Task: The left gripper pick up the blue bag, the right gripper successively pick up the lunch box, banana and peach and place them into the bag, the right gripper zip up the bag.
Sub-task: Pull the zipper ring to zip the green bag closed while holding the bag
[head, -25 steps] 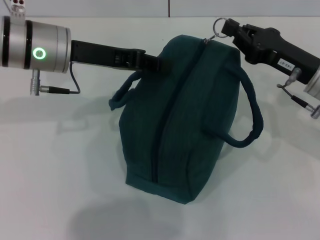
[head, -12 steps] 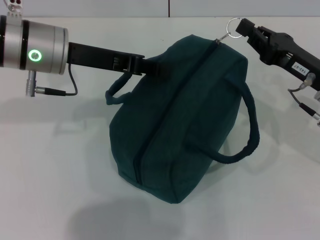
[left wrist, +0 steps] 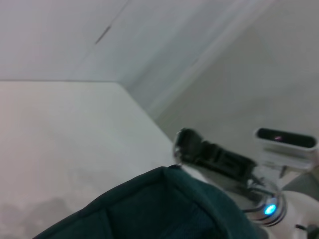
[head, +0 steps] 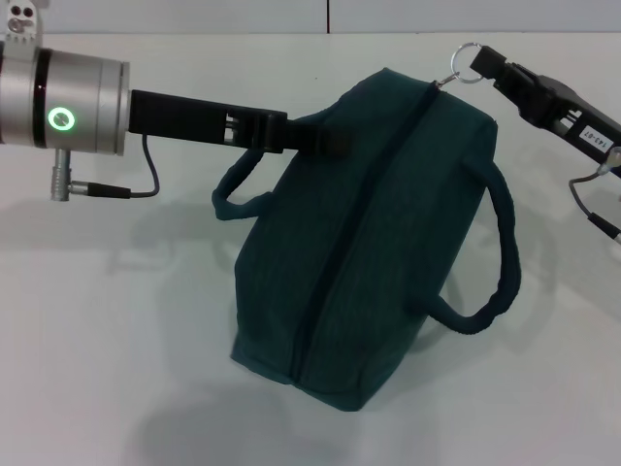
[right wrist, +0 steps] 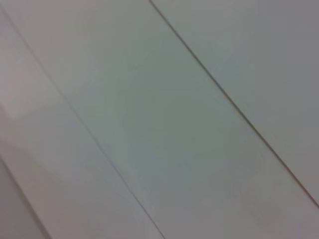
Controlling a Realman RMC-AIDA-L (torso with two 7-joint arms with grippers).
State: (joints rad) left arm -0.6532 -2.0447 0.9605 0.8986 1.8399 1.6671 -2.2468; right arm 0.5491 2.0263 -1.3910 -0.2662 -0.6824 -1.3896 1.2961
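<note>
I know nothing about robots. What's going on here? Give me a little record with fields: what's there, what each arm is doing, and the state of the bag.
object: blue bag, on the white table
zipper: closed along the visible top; ring pull at the far end
left gripper: jaws shut on the bag's fabric near one handle
right gripper: jaws shut on the ring pull
handles: one loop on each side
food items: none in sight

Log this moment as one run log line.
left tool grips blue bag side | right tool pulls zipper ring | zipper closed | bag on table
</note>
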